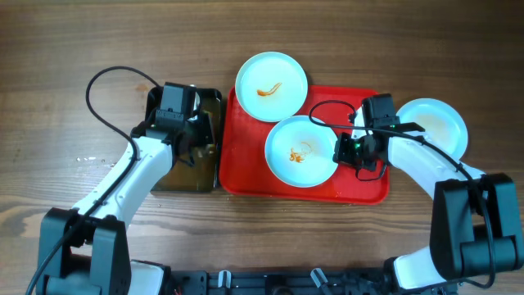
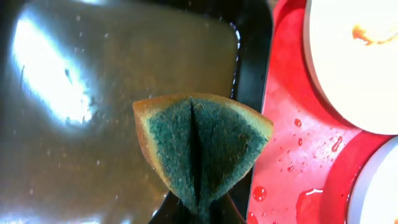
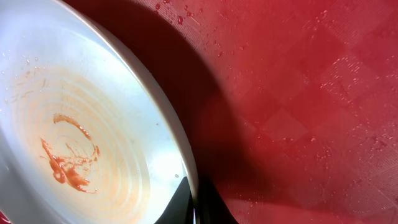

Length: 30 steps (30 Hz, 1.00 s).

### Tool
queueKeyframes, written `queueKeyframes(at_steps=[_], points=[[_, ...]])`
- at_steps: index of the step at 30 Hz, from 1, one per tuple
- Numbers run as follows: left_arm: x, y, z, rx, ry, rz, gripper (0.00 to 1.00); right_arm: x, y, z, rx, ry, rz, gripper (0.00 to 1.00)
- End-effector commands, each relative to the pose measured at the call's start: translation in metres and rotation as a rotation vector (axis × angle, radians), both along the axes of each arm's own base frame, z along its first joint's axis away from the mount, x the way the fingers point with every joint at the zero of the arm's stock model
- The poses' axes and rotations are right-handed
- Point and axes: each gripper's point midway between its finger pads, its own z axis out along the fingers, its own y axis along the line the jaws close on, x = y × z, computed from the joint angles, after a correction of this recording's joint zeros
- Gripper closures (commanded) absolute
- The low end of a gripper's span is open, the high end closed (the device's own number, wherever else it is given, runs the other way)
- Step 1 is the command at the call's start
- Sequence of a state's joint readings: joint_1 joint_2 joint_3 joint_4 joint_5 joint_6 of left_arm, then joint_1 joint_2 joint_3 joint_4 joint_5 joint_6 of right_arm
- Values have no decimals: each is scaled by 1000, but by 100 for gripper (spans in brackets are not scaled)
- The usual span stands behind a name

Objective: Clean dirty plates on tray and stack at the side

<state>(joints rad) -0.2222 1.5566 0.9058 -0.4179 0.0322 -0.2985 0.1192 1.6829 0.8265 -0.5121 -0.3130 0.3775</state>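
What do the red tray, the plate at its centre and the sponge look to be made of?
Red tray: probably moulded plastic, with a low sheen and a faint checked texture pressed into the surface.
Plate: smooth, pale and slightly glossy. It could be plastic or glazed ceramic; the look leaves it open.
Sponge: yellow foam with a coarse green scouring layer, folded in half.

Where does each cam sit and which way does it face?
Overhead: above the table, facing straight down; left gripper, right gripper and arms show.
Left wrist: over the black tray, facing down at the pinched sponge; fingertips show.
Right wrist: low over the red tray, facing the middle plate; fingers grip its rim.
Shared: both wrist views catch the red tray.
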Motion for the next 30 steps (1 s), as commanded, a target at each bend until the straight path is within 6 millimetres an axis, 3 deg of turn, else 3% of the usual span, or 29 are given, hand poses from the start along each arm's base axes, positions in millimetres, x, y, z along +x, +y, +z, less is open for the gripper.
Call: queueKeyframes(at_steps=[1,4,10,12,30], points=[[7,-3,15,-4,-66,-33,96,-16,-31,-25,-169,70,-44,96],[13,8,36,40,-142,5,96,-16,-31,-25,-170,68,-38,96],[19,10,106,22,-359,7,96,-16,-31,-25,-170,68,-38,96],[18,10,113,17,-380,9,96,-16,-31,-25,-170,68,-37,96],[15,11,105,24,-346,7,96,-16,-31,-25,-169,67,-38,96]])
